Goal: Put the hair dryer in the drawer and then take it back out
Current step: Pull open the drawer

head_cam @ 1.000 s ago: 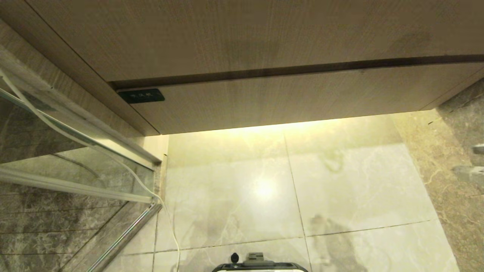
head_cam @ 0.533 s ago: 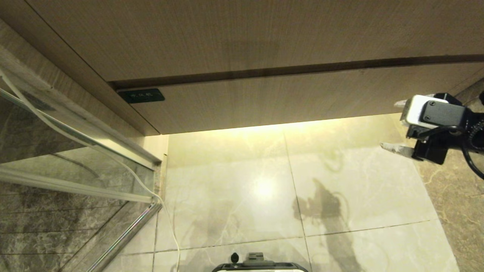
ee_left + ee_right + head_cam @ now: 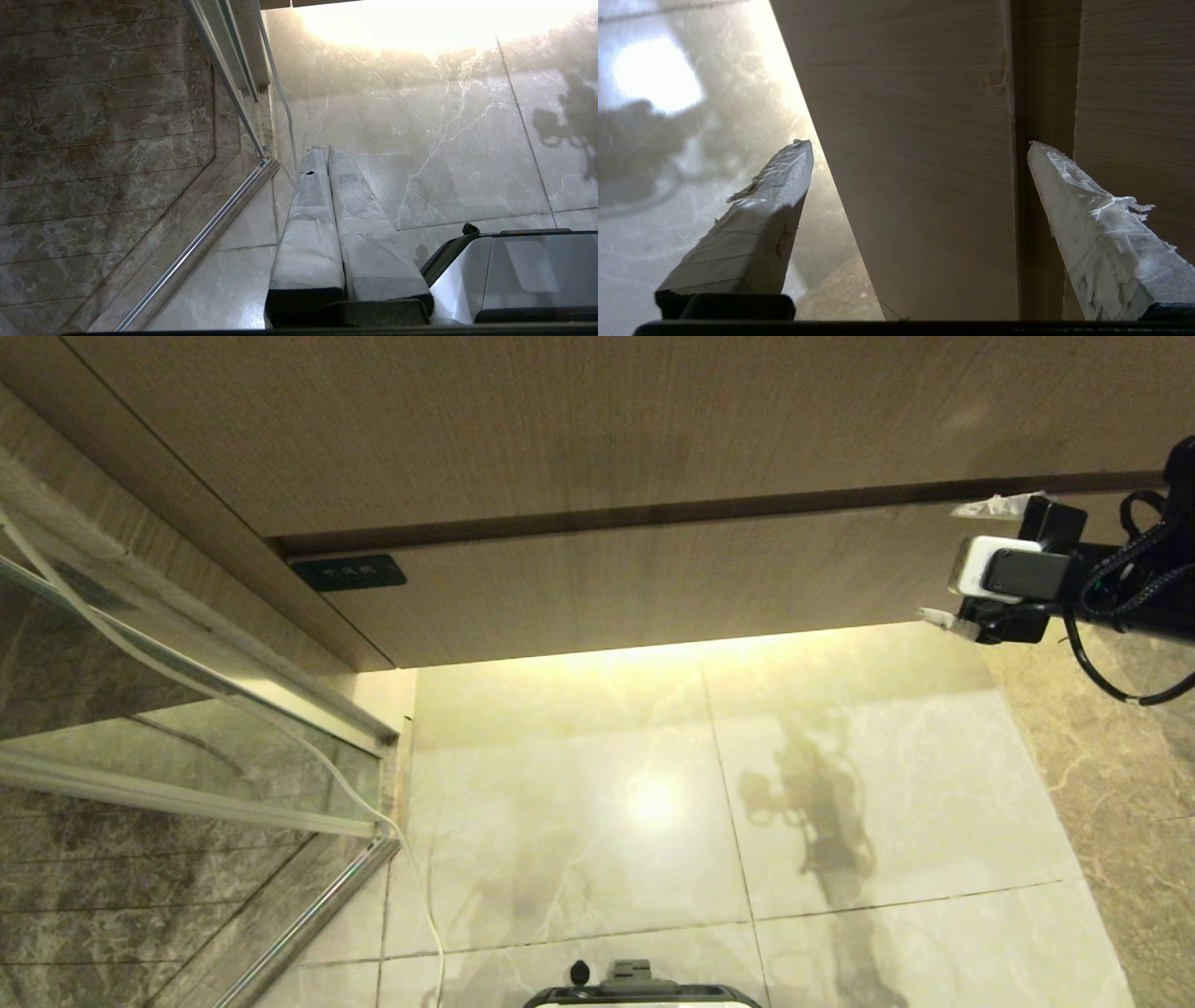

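Right gripper at the shut drawer front; hair dryer not in view.

Nearest, the left gripper point(image 3: 322, 154) hangs parked over the floor tiles point(image 3: 579, 784), fingers pressed together. Farther out, the right gripper point(image 3: 966, 560) stands wide and empty at the right end of the drawer point(image 3: 672, 583). The drawer's long axis runs left to right; its front panel lies between the spread fingers, the top seam point(image 3: 1043, 93) beside one fingertip. The right arm is nearer.

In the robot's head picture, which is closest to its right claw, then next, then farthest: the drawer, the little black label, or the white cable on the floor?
From the right gripper, at the picture's right edge:
1. The drawer, its front right beside the open gripper.
2. The black label, at the drawer's far left end.
3. The white cable, lower left on the floor.
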You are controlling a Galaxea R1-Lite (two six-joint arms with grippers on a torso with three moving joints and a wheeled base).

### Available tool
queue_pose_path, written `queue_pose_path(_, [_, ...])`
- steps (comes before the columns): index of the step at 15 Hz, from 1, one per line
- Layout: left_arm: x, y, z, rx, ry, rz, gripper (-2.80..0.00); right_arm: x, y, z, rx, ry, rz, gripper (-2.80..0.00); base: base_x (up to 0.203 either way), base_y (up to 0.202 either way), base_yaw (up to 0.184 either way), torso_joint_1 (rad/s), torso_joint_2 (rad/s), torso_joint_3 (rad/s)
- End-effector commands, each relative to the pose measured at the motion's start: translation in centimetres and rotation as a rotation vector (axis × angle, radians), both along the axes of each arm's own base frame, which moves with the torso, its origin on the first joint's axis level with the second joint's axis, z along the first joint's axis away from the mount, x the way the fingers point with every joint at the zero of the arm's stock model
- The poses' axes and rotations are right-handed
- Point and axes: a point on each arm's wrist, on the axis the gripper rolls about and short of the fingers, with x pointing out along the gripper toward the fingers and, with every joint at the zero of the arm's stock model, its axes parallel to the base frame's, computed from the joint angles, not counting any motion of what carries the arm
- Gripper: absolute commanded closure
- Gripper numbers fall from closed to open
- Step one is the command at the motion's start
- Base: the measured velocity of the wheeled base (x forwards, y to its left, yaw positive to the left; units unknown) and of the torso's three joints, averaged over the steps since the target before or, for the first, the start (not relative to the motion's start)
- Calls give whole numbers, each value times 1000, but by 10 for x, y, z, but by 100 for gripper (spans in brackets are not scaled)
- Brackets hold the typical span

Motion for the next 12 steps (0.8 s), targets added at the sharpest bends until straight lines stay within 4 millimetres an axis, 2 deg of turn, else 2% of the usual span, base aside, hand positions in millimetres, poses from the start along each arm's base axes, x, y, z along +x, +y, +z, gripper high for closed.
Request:
queue_pose_path(1, [0, 0, 0, 0, 1, 0, 0, 5, -1, 3, 16, -2, -3, -280, 0, 0, 0, 0, 0, 0])
queue_pose_path(6, [0, 0, 0, 0, 1, 0, 0, 15, 4, -5, 53, 51, 6, -280, 0, 0, 0, 0, 0, 0])
queue_pose_path(12, [0, 0, 0, 0, 0, 0, 0, 46, 6, -7, 97, 49, 8, -280, 0, 0, 0, 0, 0, 0])
